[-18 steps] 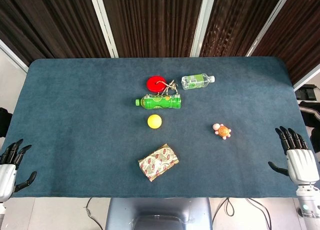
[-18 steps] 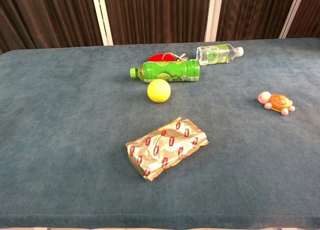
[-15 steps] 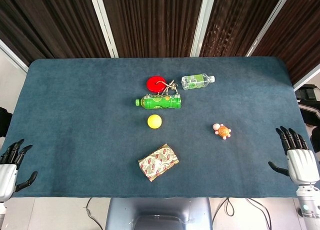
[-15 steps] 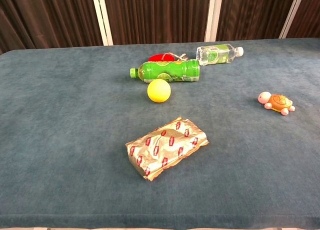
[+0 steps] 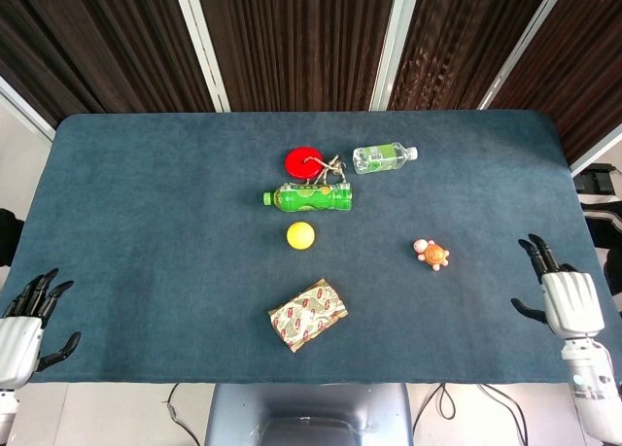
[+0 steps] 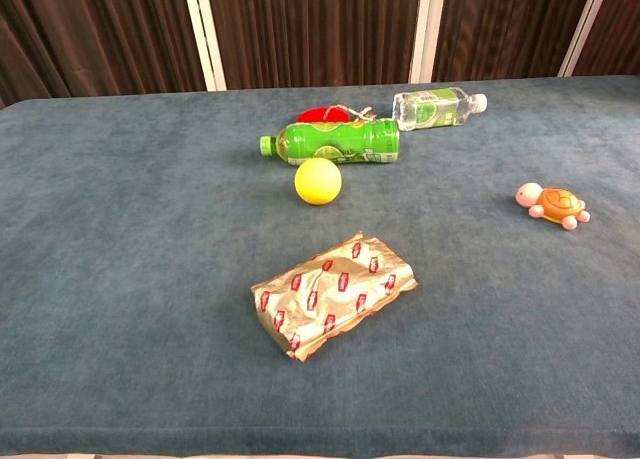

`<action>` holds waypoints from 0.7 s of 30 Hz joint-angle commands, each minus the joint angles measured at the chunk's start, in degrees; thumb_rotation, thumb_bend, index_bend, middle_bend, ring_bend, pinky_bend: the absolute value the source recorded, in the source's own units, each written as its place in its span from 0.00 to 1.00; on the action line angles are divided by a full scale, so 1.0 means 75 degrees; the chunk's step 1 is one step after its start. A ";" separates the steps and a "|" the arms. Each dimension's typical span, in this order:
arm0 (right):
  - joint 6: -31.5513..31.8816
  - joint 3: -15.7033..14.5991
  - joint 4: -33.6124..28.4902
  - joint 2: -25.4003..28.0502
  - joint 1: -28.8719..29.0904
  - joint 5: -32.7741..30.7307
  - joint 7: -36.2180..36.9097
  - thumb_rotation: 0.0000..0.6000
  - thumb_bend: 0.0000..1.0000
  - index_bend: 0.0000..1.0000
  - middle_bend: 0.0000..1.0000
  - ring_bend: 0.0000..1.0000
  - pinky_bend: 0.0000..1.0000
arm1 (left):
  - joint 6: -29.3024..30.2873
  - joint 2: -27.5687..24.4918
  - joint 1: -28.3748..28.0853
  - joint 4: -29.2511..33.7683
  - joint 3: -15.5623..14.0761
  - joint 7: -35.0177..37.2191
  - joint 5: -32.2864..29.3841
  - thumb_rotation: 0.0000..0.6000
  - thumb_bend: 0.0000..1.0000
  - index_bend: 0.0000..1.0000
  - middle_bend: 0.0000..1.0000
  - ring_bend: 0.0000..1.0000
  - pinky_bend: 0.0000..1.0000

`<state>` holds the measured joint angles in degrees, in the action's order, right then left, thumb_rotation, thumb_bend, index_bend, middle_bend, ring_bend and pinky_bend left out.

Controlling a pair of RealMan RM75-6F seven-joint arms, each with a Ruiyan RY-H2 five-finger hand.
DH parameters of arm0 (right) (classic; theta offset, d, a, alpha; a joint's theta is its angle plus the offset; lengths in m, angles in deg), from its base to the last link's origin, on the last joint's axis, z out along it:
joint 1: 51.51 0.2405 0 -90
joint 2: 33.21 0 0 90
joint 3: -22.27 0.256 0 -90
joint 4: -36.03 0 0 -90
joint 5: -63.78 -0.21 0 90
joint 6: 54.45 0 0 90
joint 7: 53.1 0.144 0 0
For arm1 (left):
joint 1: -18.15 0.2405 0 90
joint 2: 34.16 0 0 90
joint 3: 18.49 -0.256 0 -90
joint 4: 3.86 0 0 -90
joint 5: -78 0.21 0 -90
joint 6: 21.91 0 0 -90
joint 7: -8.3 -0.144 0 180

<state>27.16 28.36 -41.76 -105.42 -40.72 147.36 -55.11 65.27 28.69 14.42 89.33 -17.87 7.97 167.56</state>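
Foil packet (image 6: 332, 294), red labels unreadable | green-label bottle (image 6: 335, 142) | left hand (image 5: 21, 325), right hand (image 5: 568, 300): spread, empty

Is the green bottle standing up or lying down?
Lying down. The green bottle rests on its side on the table, cap pointing left, just behind the yellow ball.

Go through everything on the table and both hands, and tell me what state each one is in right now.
Green bottle: on its side, cap on.
Clear water bottle: on its side, cap on.
Yellow ball: resting free on the cloth.
Toy turtle: right way up.
Foil snack packet: lying flat, crinkled.
Red disc: flat, cord attached.
Left hand: holds nothing, fingers apart.
Right hand: holds nothing, fingers apart.
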 commanded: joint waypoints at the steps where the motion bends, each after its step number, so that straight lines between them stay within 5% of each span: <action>1: -0.0571 0.0386 0.0705 -0.0561 0.0635 -0.0152 -0.0169 1.00 0.11 0.43 0.34 0.88 0.89 | 0.0074 -0.0014 0.0039 -0.0030 0.0000 0.0064 0.0015 1.00 0.29 0.16 0.00 0.02 0.21; 10: -0.2180 0.0706 0.2508 -0.1993 0.1833 -0.0636 0.0379 1.00 0.17 0.50 0.38 0.92 0.94 | 0.0119 -0.0098 0.0120 -0.0022 -0.0029 0.0238 -0.0038 1.00 0.29 0.16 0.00 0.02 0.21; 21: -0.2764 0.0603 0.4272 -0.3359 0.2506 -0.0563 0.1163 1.00 0.18 0.54 0.39 0.92 0.94 | 0.0052 -0.0138 0.0093 -0.0062 -0.0020 0.0408 -0.0057 1.00 0.29 0.16 0.00 0.03 0.21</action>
<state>6.89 33.08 -10.63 -129.70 -22.62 142.93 -47.21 65.66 27.66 15.12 88.87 -18.02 11.03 167.14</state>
